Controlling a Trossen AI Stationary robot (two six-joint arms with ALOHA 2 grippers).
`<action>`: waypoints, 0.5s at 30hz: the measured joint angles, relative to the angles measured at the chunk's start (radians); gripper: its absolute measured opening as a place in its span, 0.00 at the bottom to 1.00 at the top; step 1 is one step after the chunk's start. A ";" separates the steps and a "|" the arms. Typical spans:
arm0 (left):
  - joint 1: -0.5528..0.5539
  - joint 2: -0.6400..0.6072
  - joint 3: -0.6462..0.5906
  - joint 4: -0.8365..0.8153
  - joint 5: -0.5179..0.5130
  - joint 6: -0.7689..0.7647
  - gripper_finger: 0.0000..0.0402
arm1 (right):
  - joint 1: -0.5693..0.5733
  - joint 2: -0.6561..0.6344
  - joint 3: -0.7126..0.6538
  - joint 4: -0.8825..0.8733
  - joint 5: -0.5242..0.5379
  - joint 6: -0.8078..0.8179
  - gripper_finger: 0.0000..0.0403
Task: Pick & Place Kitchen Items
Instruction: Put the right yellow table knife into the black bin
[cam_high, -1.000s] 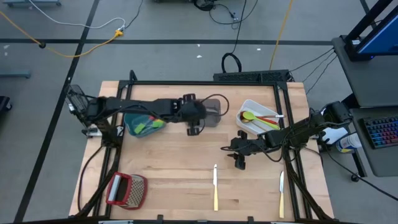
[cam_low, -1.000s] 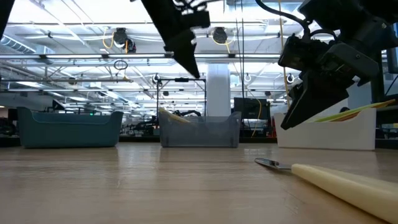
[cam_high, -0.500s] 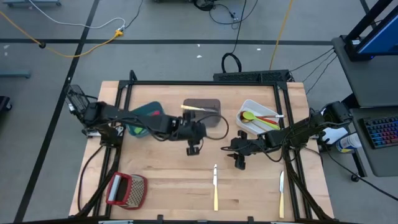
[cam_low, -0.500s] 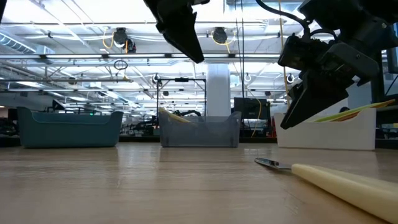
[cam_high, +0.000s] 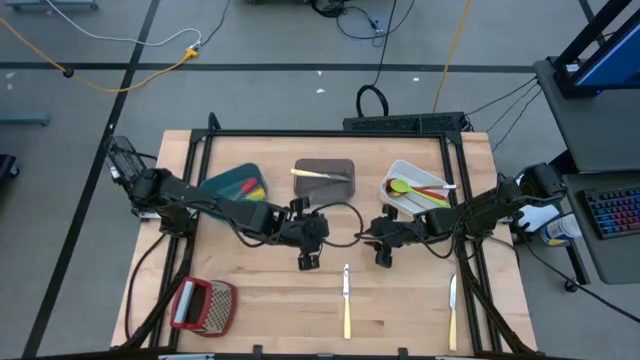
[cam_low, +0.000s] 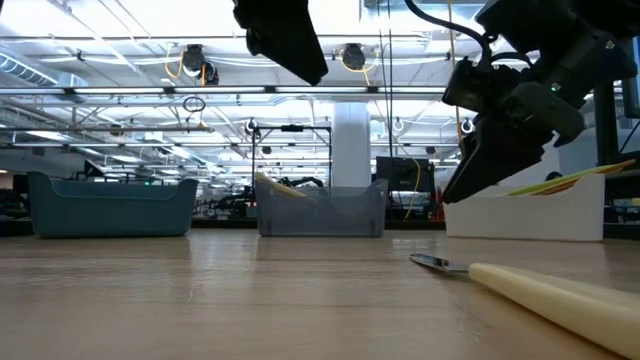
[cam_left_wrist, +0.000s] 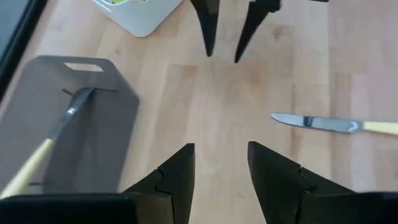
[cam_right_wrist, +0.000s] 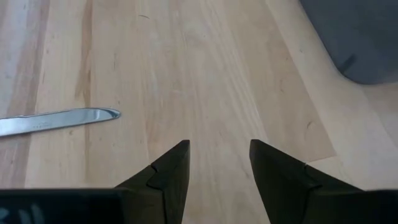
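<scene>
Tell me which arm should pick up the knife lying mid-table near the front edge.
Right, narrowly. The right gripper hangs open and empty just beside the knife, blade in its wrist view. The left gripper, also open, sits about as near but higher above the table.

In the low view the near cream-handled knife (cam_low: 560, 290) runs out of the picture, its handle blurred and cut off. The teal bin (cam_low: 110, 205) and grey bin (cam_low: 322, 210) hide most of what they hold; only a pale handle tip (cam_low: 280, 187) shows above the grey bin's rim. In the left wrist view the white bin (cam_left_wrist: 140, 14) is cut off, its contents unreadable. In the right wrist view the knife blade (cam_right_wrist: 59, 119) is cut off, its handle out of sight.
</scene>
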 joint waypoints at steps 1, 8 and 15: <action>-0.006 0.000 0.000 0.000 0.000 -0.019 0.38 | 0.000 0.000 0.000 0.000 0.000 0.000 0.40; -0.042 0.000 0.000 0.026 0.000 -0.219 0.38 | 0.000 0.000 0.000 0.000 -0.001 -0.001 0.40; -0.077 0.000 0.000 0.027 -0.002 -0.300 0.38 | 0.000 0.000 0.000 0.000 -0.002 0.000 0.40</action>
